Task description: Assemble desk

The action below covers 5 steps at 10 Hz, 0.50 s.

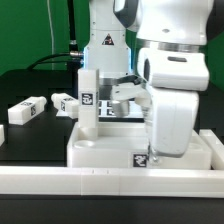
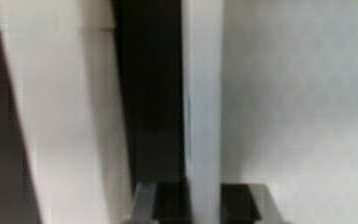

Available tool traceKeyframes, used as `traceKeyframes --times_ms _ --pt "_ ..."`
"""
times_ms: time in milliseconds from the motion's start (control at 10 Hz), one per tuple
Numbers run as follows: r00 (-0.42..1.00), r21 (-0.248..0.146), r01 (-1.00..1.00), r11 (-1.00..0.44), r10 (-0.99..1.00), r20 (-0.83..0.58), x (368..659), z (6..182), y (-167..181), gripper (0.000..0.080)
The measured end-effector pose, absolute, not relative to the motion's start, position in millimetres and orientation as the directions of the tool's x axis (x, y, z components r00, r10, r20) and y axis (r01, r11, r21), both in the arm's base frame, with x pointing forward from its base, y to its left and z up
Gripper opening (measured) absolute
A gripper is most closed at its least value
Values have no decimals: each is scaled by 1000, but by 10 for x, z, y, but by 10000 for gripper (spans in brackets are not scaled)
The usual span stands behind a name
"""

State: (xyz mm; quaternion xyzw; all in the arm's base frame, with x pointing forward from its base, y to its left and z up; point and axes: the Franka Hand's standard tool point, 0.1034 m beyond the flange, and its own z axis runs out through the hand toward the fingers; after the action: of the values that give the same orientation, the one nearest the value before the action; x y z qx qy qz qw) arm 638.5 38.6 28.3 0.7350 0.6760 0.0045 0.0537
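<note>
Nearest the lens in the exterior view, the long low white rail [image 1: 110, 181] runs across the front of the black tabletop [image 1: 30, 140]. Just behind it, at twelve o'clock, lies the desk slab [image 1: 105, 150], flat, with a black-and-white tag on its front rim. One leg [image 1: 88, 100] stands upright at the slab's ten o'clock corner, its tag facing the camera. Two more legs lie on the tabletop out at nine o'clock of that upright one: a near leg [image 1: 66, 102] just beside it and a far leg [image 1: 27, 109] well apart. The arm's bulky white body [image 1: 172, 90] rises over the slab's three o'clock side. The hand [image 1: 124, 98] hangs at three o'clock of the upright leg, near it.

From the wrist view, everything is blurred. The hand [image 2: 202, 203] is clenched, its dark fingertips [image 2: 160, 203] drawn close together. A white face [image 2: 60, 100] and a dark band [image 2: 149, 100] run lengthwise ahead of them; I cannot tell whether anything is pinched.
</note>
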Motion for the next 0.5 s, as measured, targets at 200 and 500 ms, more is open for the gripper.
traceKeyframes --times_ms 200,500 --pt "107 87 991 -101 992 -63 6416 273 444 63" --pt "109 84 991 -103 992 -66 6407 270 409 64"
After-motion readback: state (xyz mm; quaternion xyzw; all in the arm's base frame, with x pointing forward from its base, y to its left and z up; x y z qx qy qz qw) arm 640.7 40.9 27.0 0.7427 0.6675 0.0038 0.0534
